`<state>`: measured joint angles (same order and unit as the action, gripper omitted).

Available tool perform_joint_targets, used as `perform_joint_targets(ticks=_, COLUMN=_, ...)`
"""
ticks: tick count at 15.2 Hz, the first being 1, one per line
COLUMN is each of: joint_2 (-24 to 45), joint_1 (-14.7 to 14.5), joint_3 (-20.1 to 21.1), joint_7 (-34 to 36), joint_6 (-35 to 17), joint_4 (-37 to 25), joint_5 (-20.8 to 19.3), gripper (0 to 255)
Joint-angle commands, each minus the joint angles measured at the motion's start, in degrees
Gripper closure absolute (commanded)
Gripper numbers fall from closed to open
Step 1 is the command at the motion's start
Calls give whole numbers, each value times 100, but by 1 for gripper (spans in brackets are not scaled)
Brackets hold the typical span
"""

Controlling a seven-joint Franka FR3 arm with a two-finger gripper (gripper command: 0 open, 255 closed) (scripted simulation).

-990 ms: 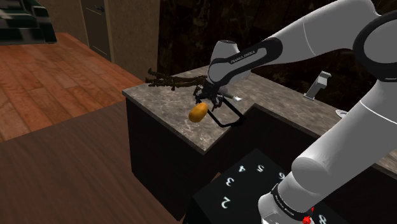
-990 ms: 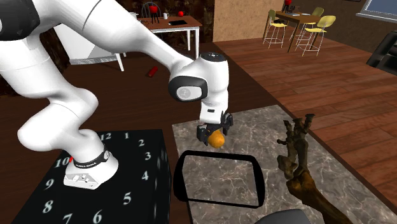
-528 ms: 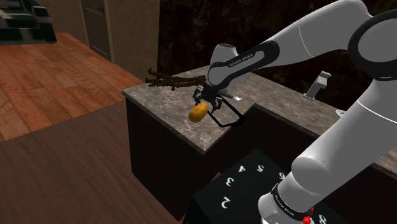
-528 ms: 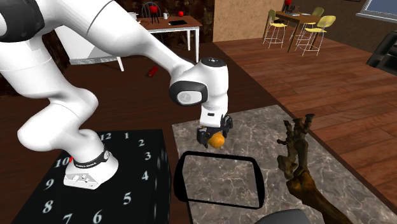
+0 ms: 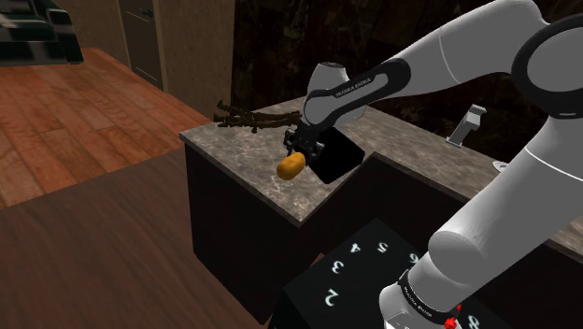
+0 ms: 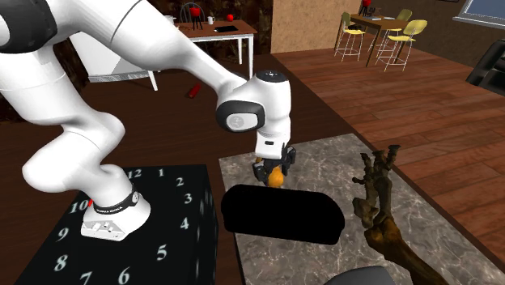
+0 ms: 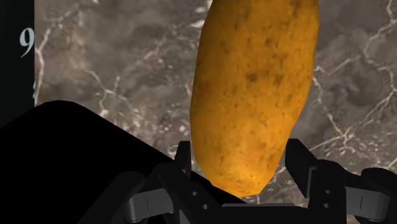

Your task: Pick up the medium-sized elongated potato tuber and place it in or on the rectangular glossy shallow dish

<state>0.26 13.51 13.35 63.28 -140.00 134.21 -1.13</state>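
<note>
Potato: the orange-brown potato [image 5: 292, 165] [image 6: 276, 176] [image 7: 254, 95] rests on the desk's marbled top.
Hand: the hand [image 5: 301, 151] [image 6: 273, 170] [image 7: 240, 167] has its two fingers clasped on the near end of the potato, one on each side.
Long axis: the potato sticks out sideways from the fingers, so it lies roughly level on the desk.
Dish: the black rounded-rectangle dish [image 5: 336, 157] [image 6: 279, 214] [image 7: 76, 159] sits tilted near the desk's edge that faces the stand [image 6: 162, 227].
Key relation: the dish sits just beside the hand on the stand's side, and the potato is on bare marble just past the dish's rim, not over the dish itself.
Arm pose: the arm [image 5: 374, 79] [image 6: 162, 48] reaches out from the stand and bends at the wrist so the hand points steeply down.
Next move, as a judgement: a lift and a short carry back towards the stand should bring the potato over the dish, then a lowering.
Risk: the potato's tip may catch the dish's rim.
</note>
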Motion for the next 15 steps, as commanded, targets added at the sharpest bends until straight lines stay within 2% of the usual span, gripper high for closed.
perform_joint_targets(ticks=1, joint_2=41, joint_1=21, joint_3=-28, joint_7=3, joint_6=-5, joint_4=23, joint_5=-16, gripper=255)
perform_joint_targets(ticks=4, joint_2=11, joint_1=29, joint_3=-29, joint_7=-15, joint_6=-1, joint_4=48, joint_5=-2, gripper=255)
perform_joint_targets(ticks=15, joint_2=-511, joint_1=28, joint_3=-42, joint_7=-147, joint_6=860, joint_4=-306, joint_5=171, gripper=255)
